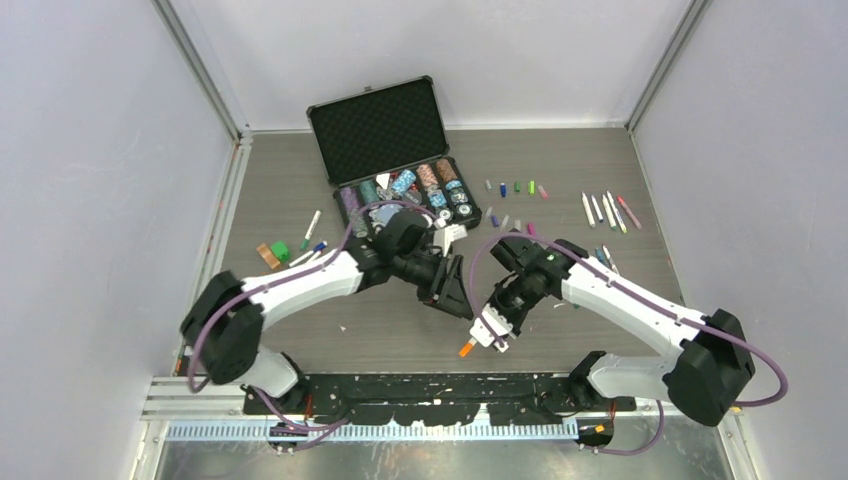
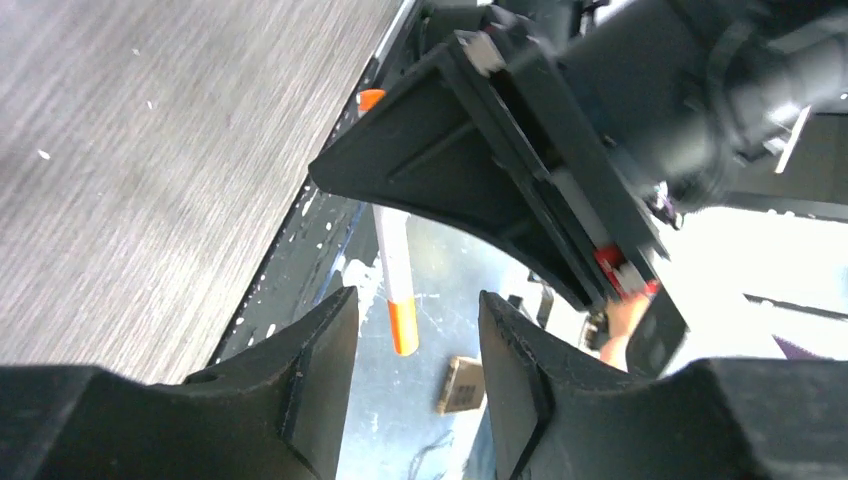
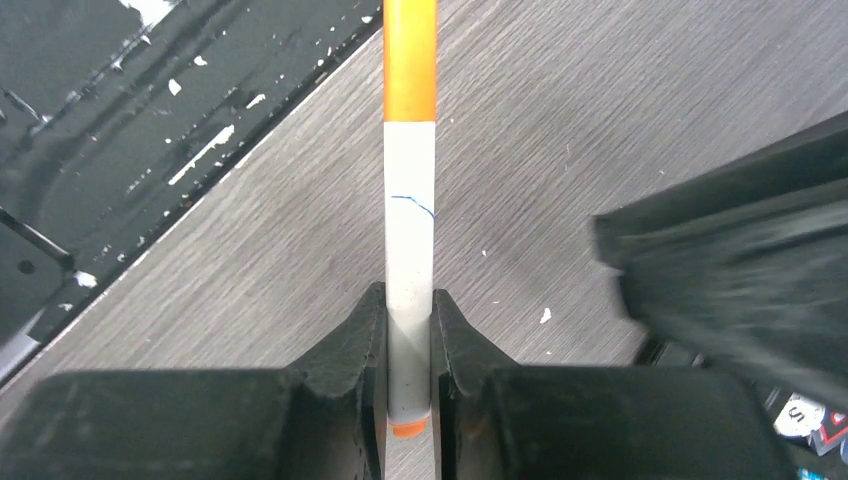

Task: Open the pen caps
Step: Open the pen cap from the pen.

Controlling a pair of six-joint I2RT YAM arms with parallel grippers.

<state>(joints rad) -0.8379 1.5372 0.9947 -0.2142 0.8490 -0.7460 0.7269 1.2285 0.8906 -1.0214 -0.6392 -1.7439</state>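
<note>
Case (image 1: pixel 380 130) rear ctr; pen caps (image 1: pixel 517 187) in row just R of it, pens (image 1: pixel 605 210) further R. L gripper (image 1: pixel 455 302) front ctr, R gripper (image 1: pixel 491 337) beside it on R, pen (image 1: pixel 467 348) between its fingers.

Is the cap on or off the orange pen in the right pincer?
On. The orange cap sits flush on the white barrel of the pen, which the right pincer clamps.

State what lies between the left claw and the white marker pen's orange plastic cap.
Nothing; in the left wrist view, the orange plastic cap shows unobstructed beyond the open left claw.
</note>
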